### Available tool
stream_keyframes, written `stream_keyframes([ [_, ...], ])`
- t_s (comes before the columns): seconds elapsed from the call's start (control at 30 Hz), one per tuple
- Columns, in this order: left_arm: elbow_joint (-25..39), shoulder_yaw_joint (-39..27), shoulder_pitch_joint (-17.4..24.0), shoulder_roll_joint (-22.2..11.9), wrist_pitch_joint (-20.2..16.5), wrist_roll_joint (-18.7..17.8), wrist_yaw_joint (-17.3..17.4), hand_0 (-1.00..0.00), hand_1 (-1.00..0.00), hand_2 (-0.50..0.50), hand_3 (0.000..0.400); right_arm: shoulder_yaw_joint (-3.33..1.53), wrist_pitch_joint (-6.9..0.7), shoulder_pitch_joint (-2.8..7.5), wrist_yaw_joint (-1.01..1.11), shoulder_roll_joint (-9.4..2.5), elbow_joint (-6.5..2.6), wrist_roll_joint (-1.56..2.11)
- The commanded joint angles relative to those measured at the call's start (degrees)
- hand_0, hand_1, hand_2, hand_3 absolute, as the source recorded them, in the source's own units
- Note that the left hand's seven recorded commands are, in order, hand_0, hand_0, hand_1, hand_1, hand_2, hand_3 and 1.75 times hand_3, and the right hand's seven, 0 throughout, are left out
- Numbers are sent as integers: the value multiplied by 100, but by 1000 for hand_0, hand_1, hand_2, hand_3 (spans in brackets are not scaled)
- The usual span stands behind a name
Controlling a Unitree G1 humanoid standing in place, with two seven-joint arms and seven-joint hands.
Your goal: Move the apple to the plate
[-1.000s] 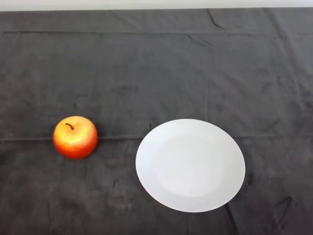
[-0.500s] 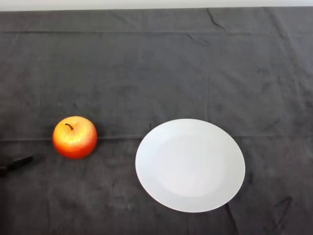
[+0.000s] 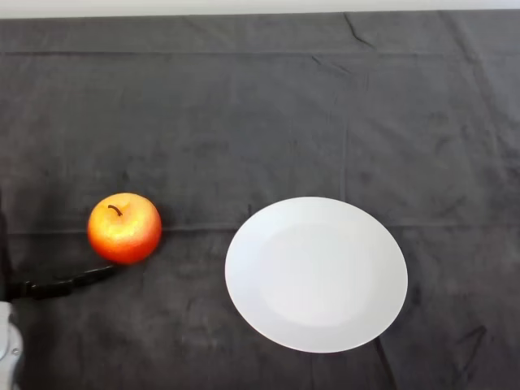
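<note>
head view: left hand [image 3: 61,285] reaches in low, one straight finger just below the apple [image 3: 124,228]; hand open.

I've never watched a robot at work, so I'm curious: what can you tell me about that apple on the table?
The apple is round, red-orange with a yellow patch on top, and has a glossy skin. A short dark stem curls from the dip at its top, so it sits upright. It rests on the dark cloth, to the left of the white plate and apart from it. A black finger of the left hand reaches in low beside it, the tip near its base; contact cannot be told.
</note>
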State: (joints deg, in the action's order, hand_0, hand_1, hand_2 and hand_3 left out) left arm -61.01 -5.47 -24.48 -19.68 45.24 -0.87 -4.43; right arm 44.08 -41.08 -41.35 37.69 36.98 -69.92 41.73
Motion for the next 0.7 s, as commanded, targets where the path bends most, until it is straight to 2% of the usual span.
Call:
stream_keyframes([
  [0.03,247,97,-191,79,-111,92,30,0,0,0,0,88,24,-63,3,104,41,92],
  [0.37,475,636,-127,327,-227,265,-80,0,0,0,0,88,24,-58,-4,99,54,95],
  [0.67,458,1033,-62,300,-267,189,138,0,0,0,0,88,24,-54,-9,95,63,97],
  [0.7,458,1069,-56,293,-293,171,174,-20,-86,33,35,88,24,-54,-9,95,64,97],
])
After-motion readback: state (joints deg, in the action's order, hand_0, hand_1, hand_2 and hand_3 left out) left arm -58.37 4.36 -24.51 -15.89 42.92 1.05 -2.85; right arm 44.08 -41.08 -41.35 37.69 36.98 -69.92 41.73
